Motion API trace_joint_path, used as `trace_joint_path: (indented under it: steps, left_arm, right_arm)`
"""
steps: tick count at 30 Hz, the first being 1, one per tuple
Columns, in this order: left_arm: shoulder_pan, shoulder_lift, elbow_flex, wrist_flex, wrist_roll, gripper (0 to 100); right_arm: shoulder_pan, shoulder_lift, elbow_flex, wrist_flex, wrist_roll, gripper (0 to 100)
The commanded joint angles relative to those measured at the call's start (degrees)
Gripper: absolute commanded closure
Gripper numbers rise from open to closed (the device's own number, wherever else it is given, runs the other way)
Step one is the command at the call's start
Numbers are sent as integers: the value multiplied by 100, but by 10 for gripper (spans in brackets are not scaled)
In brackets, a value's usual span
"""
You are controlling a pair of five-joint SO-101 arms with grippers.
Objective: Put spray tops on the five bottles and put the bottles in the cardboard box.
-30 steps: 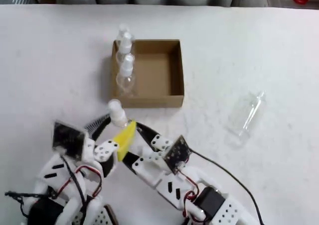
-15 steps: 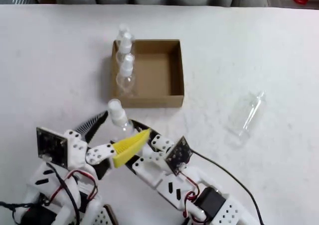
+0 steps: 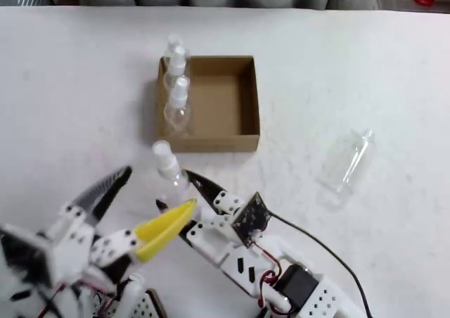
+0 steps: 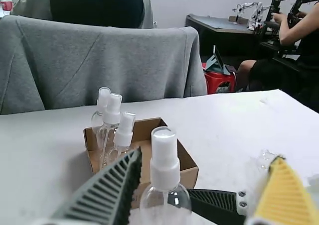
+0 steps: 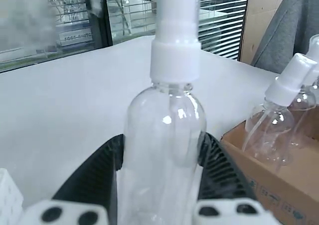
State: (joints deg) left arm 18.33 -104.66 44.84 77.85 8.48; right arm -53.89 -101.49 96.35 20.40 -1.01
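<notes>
A clear bottle (image 3: 169, 166) with a white spray top stands upright just in front of the cardboard box (image 3: 242, 100). My right gripper (image 3: 174, 190) is shut on its body, a black finger (image 5: 94, 177) on each side of the bottle (image 5: 167, 130). My left gripper (image 3: 159, 188) is open wide and sits nearer the table's front edge, its black finger (image 4: 109, 192) and yellow finger (image 4: 279, 195) apart from the bottle (image 4: 164, 177). Three topped bottles (image 3: 178, 96) stand along the box's left wall. A bottle without a top (image 3: 346, 161) lies on the table to the right.
The box (image 4: 187, 163) has bare floor on its right side. A grey cloth-covered chair (image 4: 99, 56) stands behind the table's far edge. The right arm's cable (image 3: 316, 251) runs across the table near the front.
My left gripper has opened wide and drawn back from the spray top toward the front edge. The right gripper and its bottle have stayed in place.
</notes>
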Motion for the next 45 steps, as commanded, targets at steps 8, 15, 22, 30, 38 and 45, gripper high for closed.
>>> trace_joint_path:
  steps: [8,15,22,30,38,45]
  left_arm:
    - [-391,13,-1662,738,-53,788]
    - [-813,13,-1609,826,-53,949]
    - [-778,13,-1609,1380,-18,977]
    - [-769,13,-484,1187,-18,977]
    - [-769,13,1776,-967,-9,977]
    - [-769,13,3015,-2048,0,977]
  right_arm:
    - [-31,-66,53,31,53,984]
    - [-13,-31,53,40,53,984]
    - [13,-22,53,48,53,984]
    - [321,-57,53,-13,53,984]
    - [743,-66,35,-295,53,984]
    - [1754,-66,-167,-901,62,984]
